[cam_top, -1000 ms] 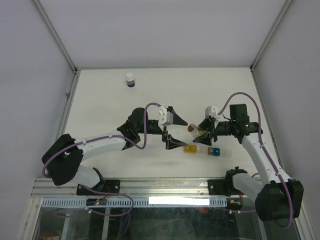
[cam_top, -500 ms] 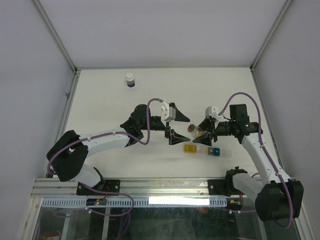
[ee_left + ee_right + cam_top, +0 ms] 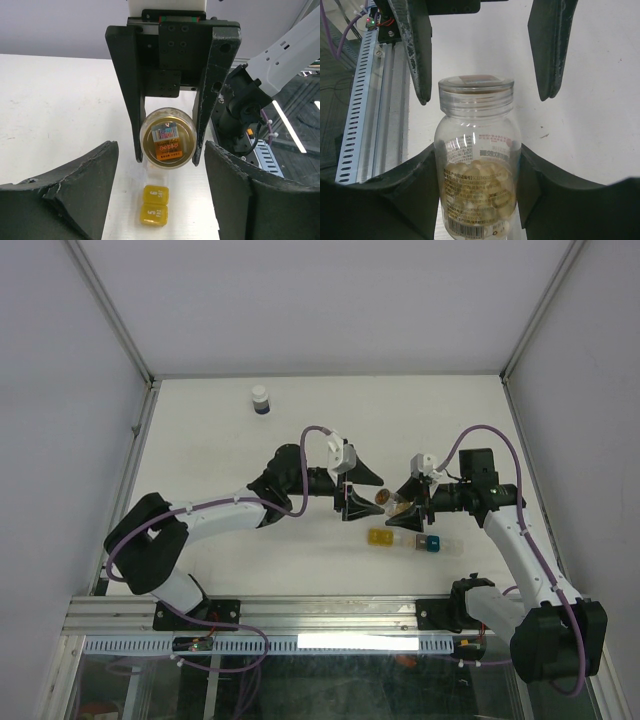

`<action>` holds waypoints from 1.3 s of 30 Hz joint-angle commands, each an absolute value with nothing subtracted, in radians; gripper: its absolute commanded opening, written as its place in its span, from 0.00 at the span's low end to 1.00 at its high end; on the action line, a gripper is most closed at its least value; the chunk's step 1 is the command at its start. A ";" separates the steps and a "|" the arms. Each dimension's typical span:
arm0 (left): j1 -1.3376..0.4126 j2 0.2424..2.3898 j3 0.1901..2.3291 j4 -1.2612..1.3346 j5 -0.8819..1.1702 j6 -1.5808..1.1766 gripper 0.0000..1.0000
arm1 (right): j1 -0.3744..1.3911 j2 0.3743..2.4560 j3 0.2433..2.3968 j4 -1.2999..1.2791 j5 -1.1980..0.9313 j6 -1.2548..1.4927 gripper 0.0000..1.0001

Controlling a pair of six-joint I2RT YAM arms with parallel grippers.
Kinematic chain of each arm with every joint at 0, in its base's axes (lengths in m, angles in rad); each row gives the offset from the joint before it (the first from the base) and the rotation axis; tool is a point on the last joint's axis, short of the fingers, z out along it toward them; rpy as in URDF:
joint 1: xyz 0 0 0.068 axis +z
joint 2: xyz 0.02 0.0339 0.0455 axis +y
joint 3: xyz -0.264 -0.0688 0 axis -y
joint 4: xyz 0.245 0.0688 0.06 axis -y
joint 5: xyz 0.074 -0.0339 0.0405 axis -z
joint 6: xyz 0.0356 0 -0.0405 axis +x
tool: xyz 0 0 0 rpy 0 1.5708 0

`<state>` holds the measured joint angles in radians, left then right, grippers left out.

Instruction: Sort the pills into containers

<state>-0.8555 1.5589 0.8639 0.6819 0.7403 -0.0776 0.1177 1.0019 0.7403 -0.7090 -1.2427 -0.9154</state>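
Note:
My right gripper (image 3: 409, 503) (image 3: 477, 200) is shut on a small clear vial (image 3: 391, 502) (image 3: 477, 165), held lying level above the table. Pale amber pills (image 3: 479, 186) fill its lower half. Its lid (image 3: 167, 138) (image 3: 476, 90) points at my left gripper (image 3: 361, 492) (image 3: 161, 155), which is open with a finger on each side of the lid and a gap on both sides. The containers (image 3: 405, 540), a strip of yellow, clear, teal and clear compartments, lie on the table just below the vial. Their yellow end (image 3: 154, 205) shows in the left wrist view.
A white-capped dark blue bottle (image 3: 260, 400) stands at the back left of the white table (image 3: 200, 440). A metal rail (image 3: 300, 612) runs along the near edge by the arm bases. Grey walls close off the left, right and back.
My left arm has moved right until its fingers flank the vial's lid, and its jaws have narrowed. The right arm and the vial have stayed still.

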 commanded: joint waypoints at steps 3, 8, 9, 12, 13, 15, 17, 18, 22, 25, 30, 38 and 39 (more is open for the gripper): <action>-0.849 1.577 0.925 0.735 0.777 -0.118 0.69 | 0.124 0.988 0.757 -0.701 -1.280 -0.933 0.00; -0.849 1.586 0.930 0.740 0.783 -0.133 0.66 | 0.123 0.989 0.758 -0.700 -1.280 -0.933 0.00; -0.849 1.587 0.930 0.741 0.785 -0.135 0.65 | 0.123 0.989 0.758 -0.700 -1.279 -0.934 0.00; -0.848 1.596 0.936 0.741 0.785 -0.144 0.63 | 0.124 0.989 0.758 -0.700 -1.280 -0.932 0.00; -0.849 1.599 0.939 0.741 0.785 -0.147 0.62 | 0.123 0.989 0.757 -0.701 -1.280 -0.932 0.00; -0.849 1.603 0.944 0.742 0.789 -0.155 0.58 | 0.123 0.989 0.757 -0.701 -1.279 -0.931 0.00; -0.848 1.609 0.949 0.745 0.786 -0.166 0.54 | 0.124 0.991 0.758 -0.701 -1.279 -0.931 0.00; -0.849 1.611 0.953 0.745 0.784 -0.172 0.52 | 0.123 0.992 0.758 -0.702 -1.278 -0.932 0.00; -0.848 1.617 0.953 0.757 0.766 -0.206 0.41 | 0.123 0.991 0.759 -0.702 -1.276 -0.932 0.00; -0.849 1.613 0.939 0.791 0.761 -0.245 0.33 | 0.123 0.991 0.758 -0.702 -1.274 -0.931 0.00; -0.857 1.576 0.907 0.807 0.689 -0.342 0.14 | 0.123 0.994 0.759 -0.690 -1.258 -0.918 0.00; -0.985 1.442 0.836 0.614 0.227 -0.461 0.00 | 0.123 0.998 0.755 -0.641 -1.218 -0.853 0.00; -1.006 1.438 0.833 0.596 0.163 -0.484 0.00 | 0.124 1.001 0.755 -0.636 -1.212 -0.846 0.00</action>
